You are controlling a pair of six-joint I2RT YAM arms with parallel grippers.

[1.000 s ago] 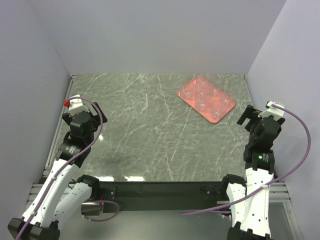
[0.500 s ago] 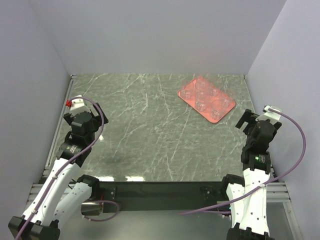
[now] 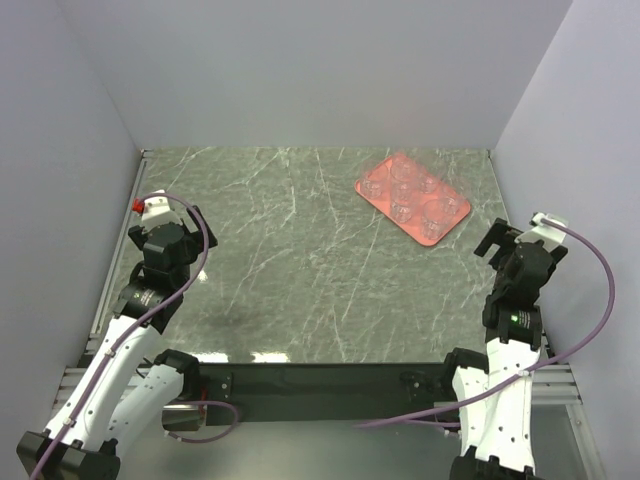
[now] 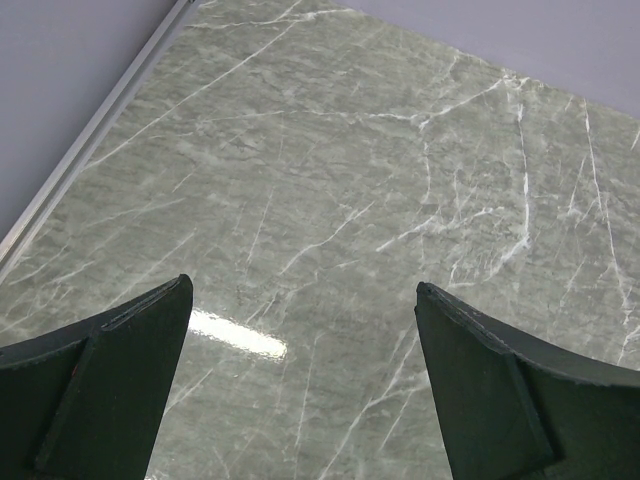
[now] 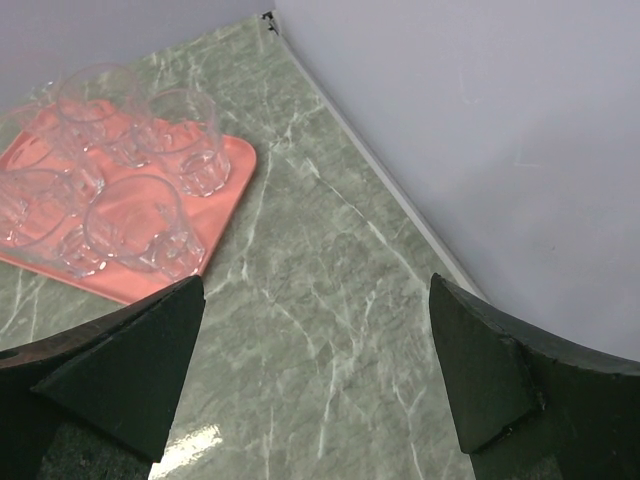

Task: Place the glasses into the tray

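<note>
The table [image 3: 300, 260] is showing a grey-green marble pattern, with thin white veins running across it. Near the far right corner, a salmon-pink tray [image 5: 232, 165] is holding clear, colourless glasses [image 5: 135, 222]. The left arm [image 3: 110, 365] and right arm [image 3: 510, 385] are showing white shells with black joints and trailing purple cables [image 3: 610, 283]. A small red piece [image 3: 133, 206] is sitting at the left arm's wrist. The jaws are appearing matte black. Pale lavender-grey walls [image 3: 300, 70] are surrounding the table.
</note>
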